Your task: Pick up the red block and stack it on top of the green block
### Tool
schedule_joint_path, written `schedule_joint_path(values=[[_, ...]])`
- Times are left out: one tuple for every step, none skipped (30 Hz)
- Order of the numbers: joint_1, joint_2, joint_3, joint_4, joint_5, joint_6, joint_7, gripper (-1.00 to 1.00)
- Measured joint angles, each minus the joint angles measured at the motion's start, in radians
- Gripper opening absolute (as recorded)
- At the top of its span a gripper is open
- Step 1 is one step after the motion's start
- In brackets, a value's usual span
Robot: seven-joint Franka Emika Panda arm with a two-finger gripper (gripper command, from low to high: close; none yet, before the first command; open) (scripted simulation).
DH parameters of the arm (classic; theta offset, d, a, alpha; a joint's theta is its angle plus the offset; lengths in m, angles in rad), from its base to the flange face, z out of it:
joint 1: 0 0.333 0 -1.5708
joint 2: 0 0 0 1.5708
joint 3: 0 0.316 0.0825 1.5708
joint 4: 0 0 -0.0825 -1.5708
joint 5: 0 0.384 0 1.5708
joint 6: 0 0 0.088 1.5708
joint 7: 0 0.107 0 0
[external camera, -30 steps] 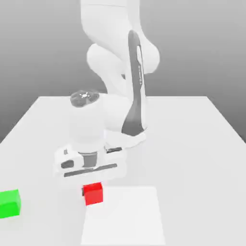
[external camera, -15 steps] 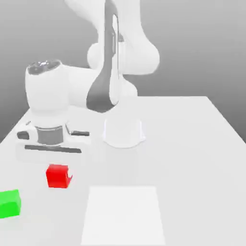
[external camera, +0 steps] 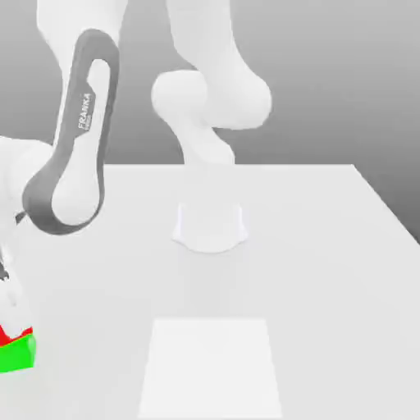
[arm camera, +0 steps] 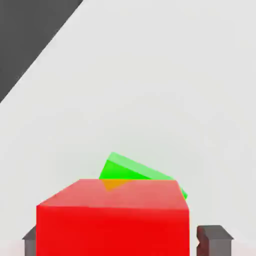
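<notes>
Shifted onto the green block [external camera: 18, 354], the red block [arm camera: 112, 230] sits released, the tool [arm camera: 116, 241] open just wider than it

The word "FRANKA" can be read in the exterior view, in white capital letters on the dark grey band [external camera: 61, 176] of the robot arm's link [external camera: 75, 193]. The lettering runs lengthwise along the band, steeply tilted, so that it reads upward. Just beside it, on the same band, is a second, much smaller line of lettering; it is too small to make out with certainty.
</notes>
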Motion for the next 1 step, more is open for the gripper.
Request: schedule_joint_path(values=[[0.000,0.000,0.000,0.000,0.000,0.000,0.000,1.00]])
